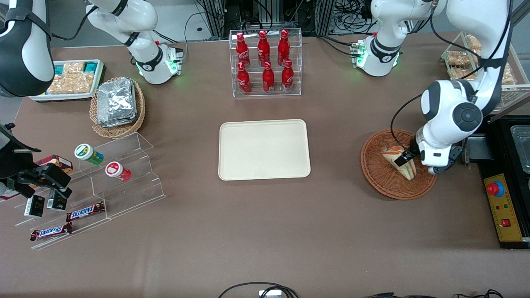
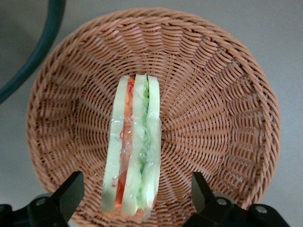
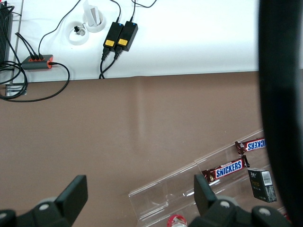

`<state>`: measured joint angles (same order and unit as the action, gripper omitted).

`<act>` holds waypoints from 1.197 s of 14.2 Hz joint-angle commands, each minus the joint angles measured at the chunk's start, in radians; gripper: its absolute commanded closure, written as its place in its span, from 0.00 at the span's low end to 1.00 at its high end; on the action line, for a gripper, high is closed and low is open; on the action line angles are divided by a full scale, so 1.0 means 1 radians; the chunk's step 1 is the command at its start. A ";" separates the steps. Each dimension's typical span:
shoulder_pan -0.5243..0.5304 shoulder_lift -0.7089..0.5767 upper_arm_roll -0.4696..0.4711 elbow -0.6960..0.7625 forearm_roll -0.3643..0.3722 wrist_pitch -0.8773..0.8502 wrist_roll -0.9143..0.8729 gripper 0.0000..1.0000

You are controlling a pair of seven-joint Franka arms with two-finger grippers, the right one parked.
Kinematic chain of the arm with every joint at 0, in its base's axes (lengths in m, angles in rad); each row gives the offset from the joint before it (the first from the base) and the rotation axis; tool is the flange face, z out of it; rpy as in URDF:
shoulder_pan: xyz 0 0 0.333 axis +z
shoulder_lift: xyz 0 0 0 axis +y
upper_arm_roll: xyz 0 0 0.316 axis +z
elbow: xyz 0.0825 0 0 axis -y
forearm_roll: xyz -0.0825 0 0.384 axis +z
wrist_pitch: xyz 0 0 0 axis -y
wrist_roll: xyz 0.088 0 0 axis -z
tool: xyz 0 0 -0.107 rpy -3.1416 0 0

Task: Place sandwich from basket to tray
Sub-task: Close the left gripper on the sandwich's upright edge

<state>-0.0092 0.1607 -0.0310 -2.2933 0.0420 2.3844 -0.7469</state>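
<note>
The sandwich (image 1: 399, 162) is a wrapped wedge of white bread with orange and green layers. It lies in the round reddish-brown wicker basket (image 1: 374, 174) toward the working arm's end of the table. My left gripper (image 1: 408, 159) hovers just above it, open, with one finger (image 2: 71, 191) on each side of the sandwich (image 2: 135, 151) and not touching it. The basket's woven wall (image 2: 213, 118) surrounds the sandwich. The cream tray (image 1: 264, 149) lies bare at the middle of the table.
A clear rack of red bottles (image 1: 266, 62) stands farther from the camera than the tray. A tan basket of foil packets (image 1: 118, 107), a white bin of snacks (image 1: 70, 78) and a clear stepped stand (image 1: 95, 186) lie toward the parked arm's end. A black control box (image 1: 503, 207) sits beside the basket.
</note>
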 commanded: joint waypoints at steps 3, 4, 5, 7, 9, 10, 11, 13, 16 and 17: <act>-0.006 0.037 0.008 -0.084 0.021 0.143 -0.034 0.00; -0.006 0.039 0.008 -0.094 0.021 0.162 -0.034 0.00; -0.006 0.039 0.009 -0.098 0.021 0.167 -0.032 0.01; -0.002 0.037 0.009 -0.098 0.021 0.165 -0.031 0.50; 0.000 0.036 0.009 -0.098 0.033 0.165 -0.028 0.86; 0.002 0.031 0.009 -0.098 0.042 0.162 -0.025 0.98; 0.002 0.028 0.011 -0.097 0.045 0.157 -0.023 1.00; 0.002 0.022 0.011 -0.094 0.045 0.151 -0.025 1.00; 0.002 -0.035 0.011 -0.072 0.047 0.061 -0.022 1.00; 0.002 -0.053 0.010 -0.063 0.047 0.033 -0.014 1.00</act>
<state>-0.0078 0.1754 -0.0228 -2.3650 0.0665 2.4864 -0.7557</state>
